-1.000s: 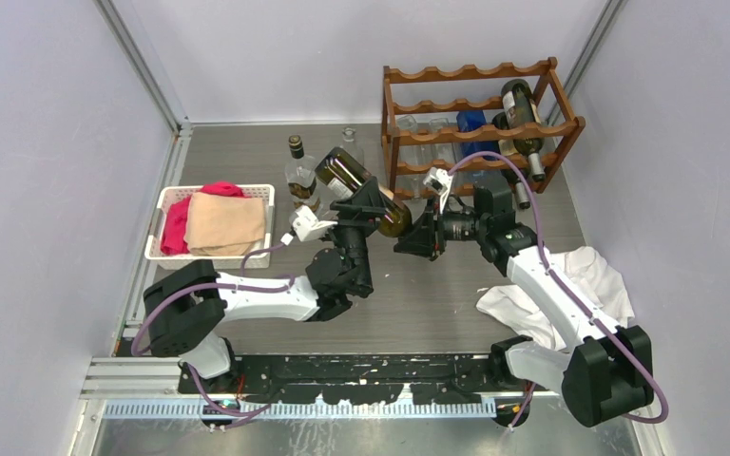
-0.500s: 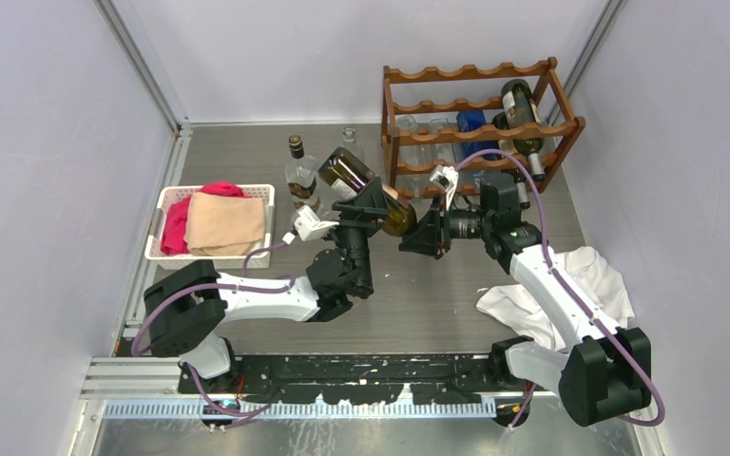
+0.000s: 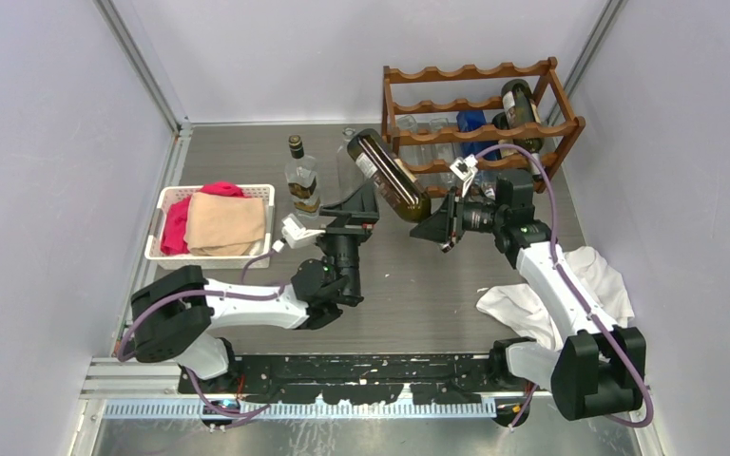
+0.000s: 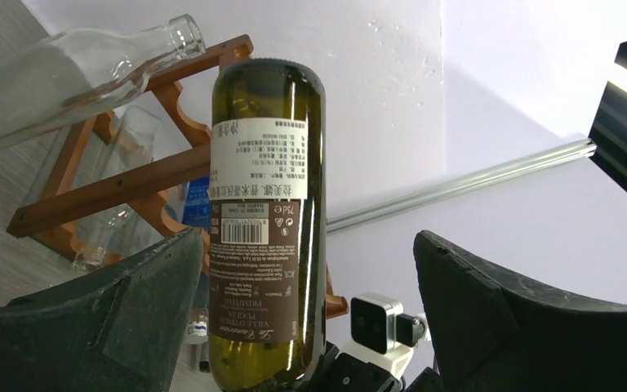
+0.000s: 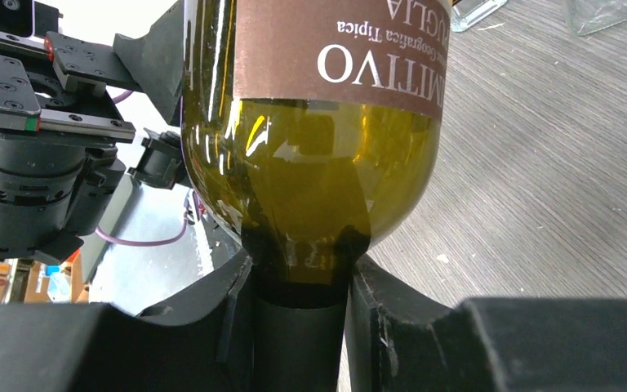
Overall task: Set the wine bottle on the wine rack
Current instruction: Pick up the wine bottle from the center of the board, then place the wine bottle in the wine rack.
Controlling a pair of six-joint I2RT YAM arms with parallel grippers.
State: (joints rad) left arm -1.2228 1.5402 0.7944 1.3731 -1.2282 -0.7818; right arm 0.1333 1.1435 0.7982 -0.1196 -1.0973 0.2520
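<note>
— Where is the wine bottle [image 3: 394, 176] now?

— In the air above the table [image 3: 437, 294], tilted, its base pointing up and toward the back left, its neck down toward the right. It hangs just in front of the left end of the rack [image 3: 480, 133], not lying in any tier.

— Who has it?

— The right gripper [image 3: 434, 223]. In its own wrist view its two fingers pinch the neck from both sides, right below the shoulder of the glass.

— And the left gripper [image 3: 356, 214]?

— In front of the body of the wine bottle, fingers spread wide. From the left wrist camera there is one on each side of the label, with a gap to the glass on both sides.

— What is on the rack?

— Dark bottles [image 3: 523, 104] at the right end, clear bottles [image 3: 418, 128] at the left.

— Anything else around?

— A small bottle [image 3: 301, 176] upright near the back, a basket [image 3: 163, 249] of folded cloths on the left, a white cloth [image 3: 580, 285] crumpled on the right.
</note>
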